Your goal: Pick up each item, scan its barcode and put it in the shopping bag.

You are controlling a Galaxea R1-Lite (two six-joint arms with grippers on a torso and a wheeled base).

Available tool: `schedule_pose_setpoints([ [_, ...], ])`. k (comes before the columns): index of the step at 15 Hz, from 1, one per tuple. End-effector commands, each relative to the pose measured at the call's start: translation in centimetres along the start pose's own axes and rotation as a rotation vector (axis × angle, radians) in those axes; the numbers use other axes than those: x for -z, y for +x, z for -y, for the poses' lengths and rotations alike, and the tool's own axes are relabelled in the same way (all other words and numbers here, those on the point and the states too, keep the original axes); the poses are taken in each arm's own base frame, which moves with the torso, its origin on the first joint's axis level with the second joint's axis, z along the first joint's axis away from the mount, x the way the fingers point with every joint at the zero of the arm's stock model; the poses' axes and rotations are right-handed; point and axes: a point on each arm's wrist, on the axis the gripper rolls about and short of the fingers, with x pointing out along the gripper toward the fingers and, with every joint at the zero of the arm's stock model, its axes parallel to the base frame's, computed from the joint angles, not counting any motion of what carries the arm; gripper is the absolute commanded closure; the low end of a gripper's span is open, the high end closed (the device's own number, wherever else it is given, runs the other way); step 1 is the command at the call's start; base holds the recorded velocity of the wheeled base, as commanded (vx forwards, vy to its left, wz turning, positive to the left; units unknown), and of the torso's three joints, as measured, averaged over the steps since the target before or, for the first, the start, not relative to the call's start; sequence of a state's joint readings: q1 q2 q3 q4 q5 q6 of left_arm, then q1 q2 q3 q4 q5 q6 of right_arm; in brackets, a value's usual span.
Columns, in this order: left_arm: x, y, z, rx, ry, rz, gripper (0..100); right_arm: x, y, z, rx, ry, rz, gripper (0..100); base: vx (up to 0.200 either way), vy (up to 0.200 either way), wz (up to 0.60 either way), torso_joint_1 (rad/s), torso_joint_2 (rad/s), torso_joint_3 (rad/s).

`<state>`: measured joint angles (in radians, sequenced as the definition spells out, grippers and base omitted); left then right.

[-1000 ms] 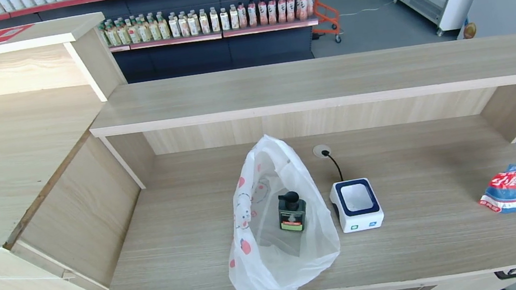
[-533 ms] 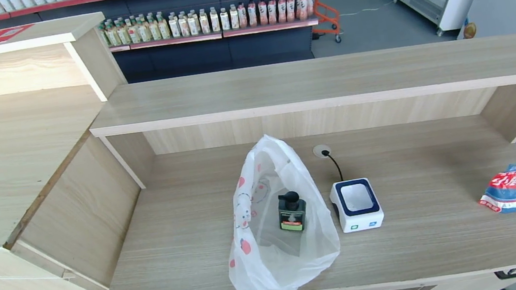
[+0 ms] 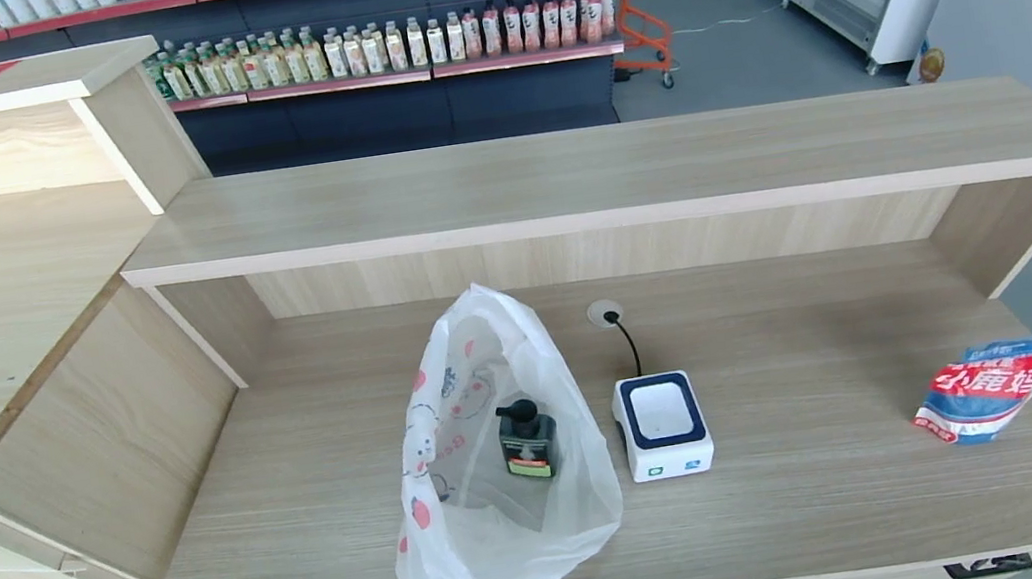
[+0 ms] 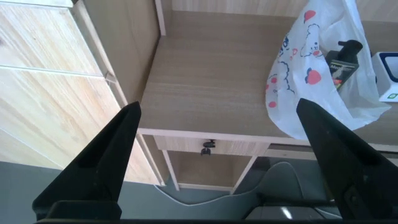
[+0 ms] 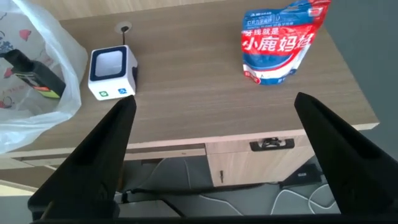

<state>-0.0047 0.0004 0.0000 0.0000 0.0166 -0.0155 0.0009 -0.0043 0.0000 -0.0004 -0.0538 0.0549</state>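
Note:
A white shopping bag (image 3: 470, 538) with red prints stands open on the wooden counter (image 3: 807, 491), and a dark pump bottle (image 3: 527, 441) sits inside it. Just right of the bag is the white barcode scanner (image 3: 661, 426). A red and blue pouch (image 3: 1003, 380) lies near the counter's right end. My left gripper (image 4: 219, 106) hangs open above the counter's front left, with the bag (image 4: 311, 68) and bottle (image 4: 343, 59) off to one side. My right gripper (image 5: 216, 99) is open in front of the counter, between the scanner (image 5: 111, 73) and the pouch (image 5: 277, 40), holding nothing.
A raised shelf (image 3: 601, 176) runs along the back of the counter, with side walls at both ends. The scanner's cable goes into a hole (image 3: 604, 313) behind it. A drawer handle (image 5: 272, 144) sits under the front edge. Store shelves with bottles (image 3: 381, 46) stand behind.
The head camera has shifted, so the whole scene sits further left in the picture. The bag, bottle, scanner and pouch keep their places on the counter.

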Motion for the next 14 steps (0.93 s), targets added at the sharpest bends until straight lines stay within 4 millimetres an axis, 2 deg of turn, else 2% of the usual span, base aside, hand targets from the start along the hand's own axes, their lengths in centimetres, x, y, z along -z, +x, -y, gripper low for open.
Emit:
schedule_pose_setpoints([
  [1, 0.00, 0.00, 0.00, 0.000, -0.001, 0.000, 0, -0.01, 0.03, 0.00, -0.001, 0.000, -0.005, 0, 0.000, -0.200, 0.00, -0.002, 0.00, 0.002],
  [10, 0.00, 0.00, 0.00, 0.001, -0.001, 0.000, 0, -0.01, 0.03, 0.00, -0.001, 0.003, -0.005, 0, -0.200, -0.200, 0.00, 0.000, 0.00, 0.001],
  [13, 0.00, 0.00, 0.01, 0.004, 0.006, 0.000, 0, -0.01, 0.03, 0.00, -0.001, 0.003, -0.005, 0, 0.000, 0.000, 0.00, 0.000, 0.00, 0.000],
  [14, 0.00, 0.00, 0.01, 0.004, 0.011, 0.000, 0, -0.01, 0.03, 0.00, -0.001, 0.005, -0.005, 0, 0.000, -0.200, 0.00, -0.007, -0.01, 0.002],
])
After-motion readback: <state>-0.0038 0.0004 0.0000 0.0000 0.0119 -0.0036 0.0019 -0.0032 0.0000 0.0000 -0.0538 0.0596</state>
